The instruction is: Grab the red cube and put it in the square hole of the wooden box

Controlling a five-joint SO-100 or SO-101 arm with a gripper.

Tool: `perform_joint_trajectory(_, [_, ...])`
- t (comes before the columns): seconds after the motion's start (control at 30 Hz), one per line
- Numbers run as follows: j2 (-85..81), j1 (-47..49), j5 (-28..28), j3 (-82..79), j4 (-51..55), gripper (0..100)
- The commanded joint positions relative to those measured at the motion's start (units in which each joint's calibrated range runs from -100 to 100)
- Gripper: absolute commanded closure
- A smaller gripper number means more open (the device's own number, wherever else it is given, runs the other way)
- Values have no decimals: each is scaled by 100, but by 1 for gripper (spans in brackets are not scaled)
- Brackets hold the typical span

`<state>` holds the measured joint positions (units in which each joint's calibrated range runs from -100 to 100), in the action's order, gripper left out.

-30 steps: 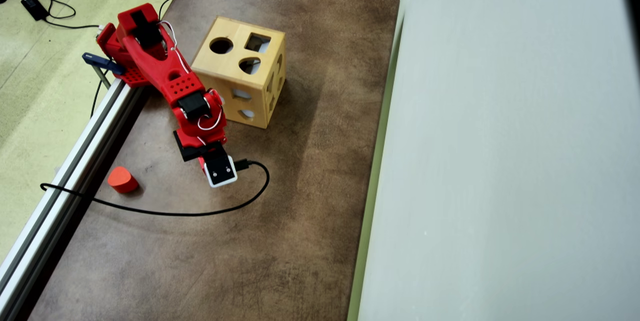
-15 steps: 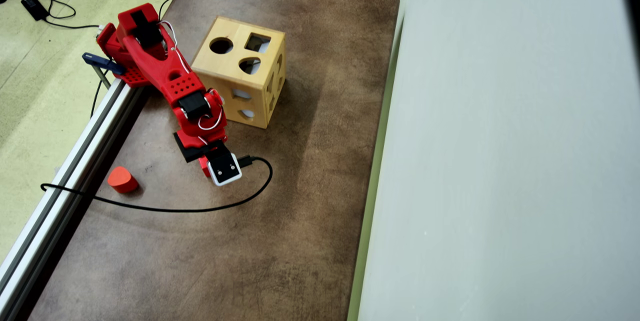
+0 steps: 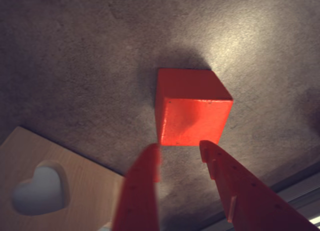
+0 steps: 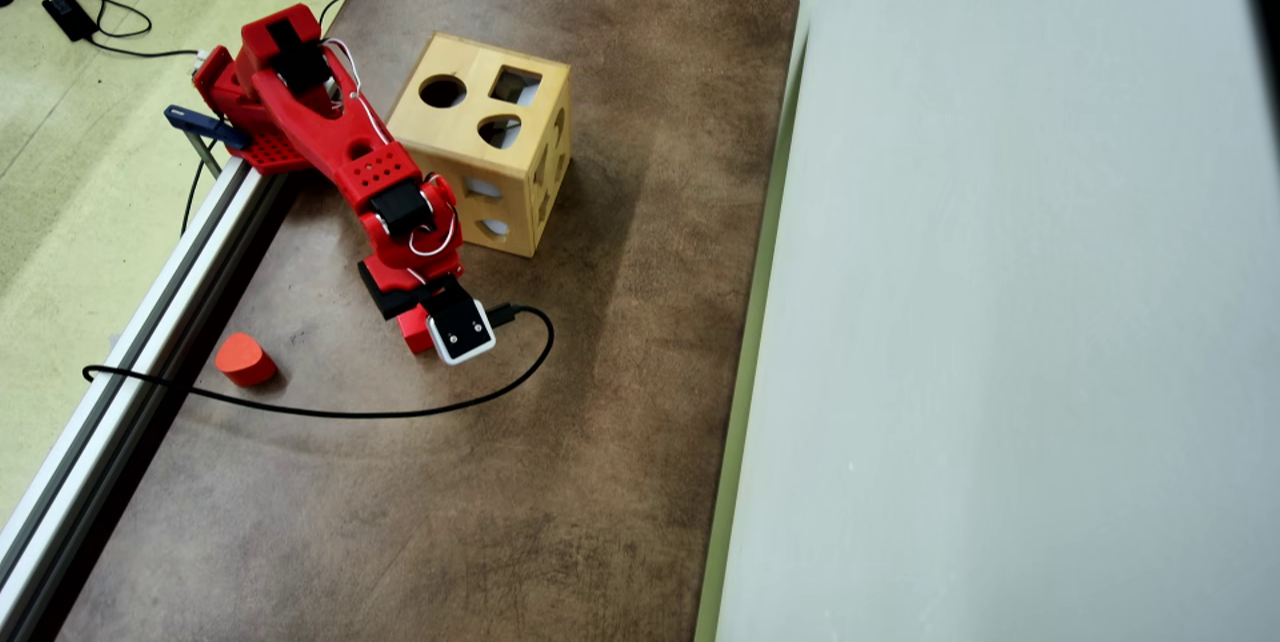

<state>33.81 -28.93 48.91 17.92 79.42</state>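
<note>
Brown tabletop fills both views, with the wooden box behind the arm and its square hole facing up, so a drop from above should suit. The gripper hangs barely open and empty, the red cube just ahead of its tips, untouched, seemingly lined up for a straddle.

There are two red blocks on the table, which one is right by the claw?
The red cube, sharp-edged and flat-faced, just ahead of the barely open claw. The rounded orange-red block sits apart near the table's rail.
</note>
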Motion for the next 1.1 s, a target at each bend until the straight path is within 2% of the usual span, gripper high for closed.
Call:
perform_joint_trajectory(0.0, [-167,-154,24,32,-49,73])
perform_joint_trajectory(1.07, [215,-510,34,104,-41,70])
